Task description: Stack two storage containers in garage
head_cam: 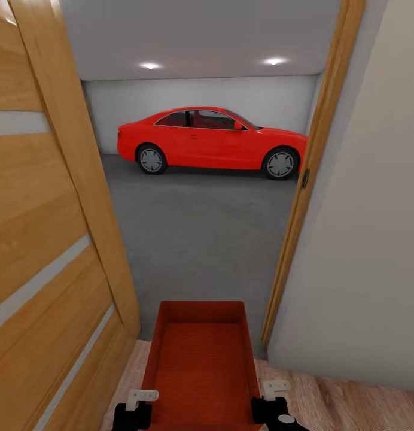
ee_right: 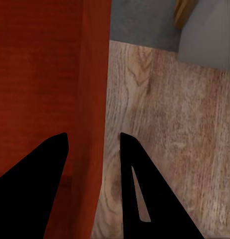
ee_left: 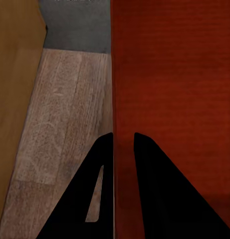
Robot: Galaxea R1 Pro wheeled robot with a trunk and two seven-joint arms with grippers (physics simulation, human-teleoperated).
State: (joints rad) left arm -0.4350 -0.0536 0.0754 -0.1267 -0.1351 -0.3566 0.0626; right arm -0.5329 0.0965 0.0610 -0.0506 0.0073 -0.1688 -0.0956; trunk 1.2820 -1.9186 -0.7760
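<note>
The robot holds one red-orange storage container (head_cam: 201, 365) out in front of it, with one gripper on each side. The left gripper (ee_left: 123, 144) pinches the left wall of the bin, one finger inside and one outside. The right gripper (ee_right: 94, 144) pinches the right wall the same way. I think it holds both sides so the bin stays level and does not tip.

The bin is open on top and looks empty. It hangs over the light wood planks (ee_right: 159, 124), right at the doorway. Just past the far end of the bin, the dark grey floor (head_cam: 201, 227) of the garage begins.

The way through is tight. The wooden door (head_cam: 45, 239) stands open, close beside the left gripper. The door frame (head_cam: 297, 209) and a pale wall (head_cam: 362, 239) are close beside the right gripper. The bin should go straight ahead so it does not bump either side.

Far ahead a red car (head_cam: 210, 142) is parked by the back wall. Between the bin and the car there is lots of open grey floor to set the bin down.
</note>
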